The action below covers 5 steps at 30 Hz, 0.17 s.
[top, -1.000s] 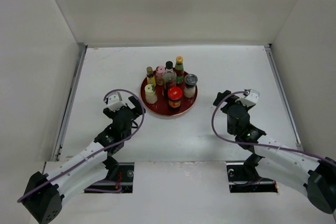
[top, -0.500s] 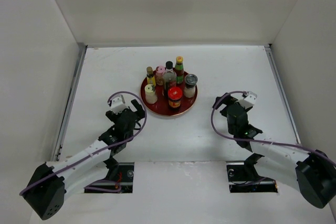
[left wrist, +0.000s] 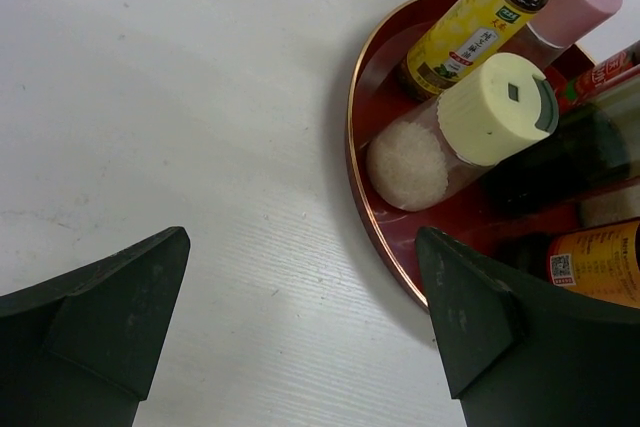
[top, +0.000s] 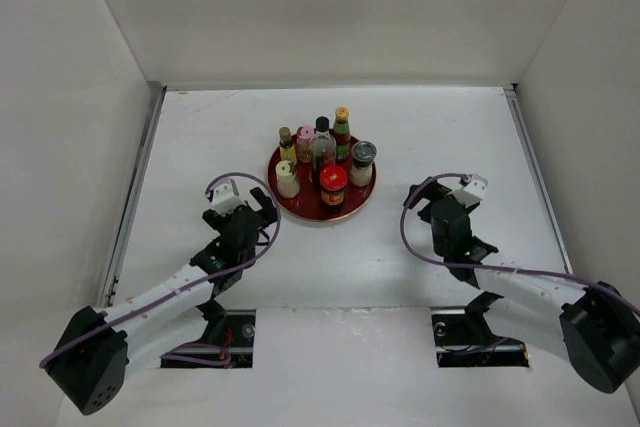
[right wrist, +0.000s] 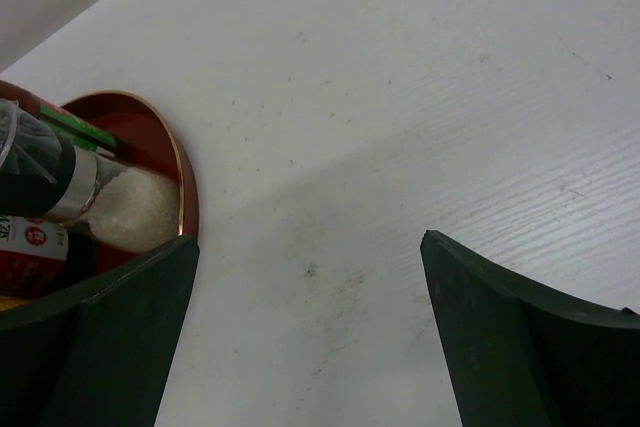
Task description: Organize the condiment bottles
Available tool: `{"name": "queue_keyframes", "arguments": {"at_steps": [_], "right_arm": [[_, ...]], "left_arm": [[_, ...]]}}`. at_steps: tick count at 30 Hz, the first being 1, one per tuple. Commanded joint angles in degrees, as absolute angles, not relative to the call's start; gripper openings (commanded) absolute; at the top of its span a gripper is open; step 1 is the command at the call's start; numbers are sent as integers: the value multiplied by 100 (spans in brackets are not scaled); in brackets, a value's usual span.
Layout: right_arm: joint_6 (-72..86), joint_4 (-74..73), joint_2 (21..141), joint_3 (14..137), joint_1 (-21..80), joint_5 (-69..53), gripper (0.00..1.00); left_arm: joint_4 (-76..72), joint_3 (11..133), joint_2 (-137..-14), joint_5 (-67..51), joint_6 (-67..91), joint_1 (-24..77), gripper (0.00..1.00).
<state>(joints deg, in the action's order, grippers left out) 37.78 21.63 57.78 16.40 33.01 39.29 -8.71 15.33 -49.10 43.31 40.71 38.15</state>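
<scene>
1. A white table (top: pixel 400 247) seen from above holds a round red tray (top: pixel 283 197) near its middle, with seven condiment containers standing upright and crowded together on it; none shows anywhere else on the table.
2. On the tray: a shaker with a pale yellow cap (top: pixel 287 178) at the left edge, a bottle with a yellow label (top: pixel 286 144) and a pink-capped bottle (top: pixel 304 143) behind it, a tall dark bottle (top: pixel 322 147) in the middle, a bottle with a yellow top (top: pixel 342 133) at the back, a jar with a red lid (top: pixel 333 186) in front, and a dark-lidded shaker (top: pixel 363 162) on the right.
3. The left gripper (top: pixel 262 209) sits low just left of the tray, fingers spread wide and empty (its wrist camera looks straight at the yellow-capped shaker).
4. The right gripper (top: pixel 422 193) sits to the tray's right, a little apart from it, also spread and empty.
5. With every bottle gathered on the tray, the scene fits either a finished sorting or a cluster due for rearranging.
6. Handling, by judgement: the containers look rigid, smooth and probably slippery; any glass ones would be breakable. The tall narrow ones would tip easily, so a grip around the body below the cap seems safest, approached from the outer edge because neighbours stand so close.
</scene>
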Motion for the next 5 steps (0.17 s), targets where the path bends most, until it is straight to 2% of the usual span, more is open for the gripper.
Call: {"name": "queue_keyframes", "arguments": {"at_steps": [1, 5], "right_arm": [[3788, 2549, 5792, 1705, 3300, 3920, 100], [3744, 2566, 5836, 1723, 3300, 3929, 100]], "left_arm": [[-1151, 1547, -4913, 4351, 4105, 3784, 100], [-1107, 1573, -5019, 4351, 4096, 3784, 100]]}}
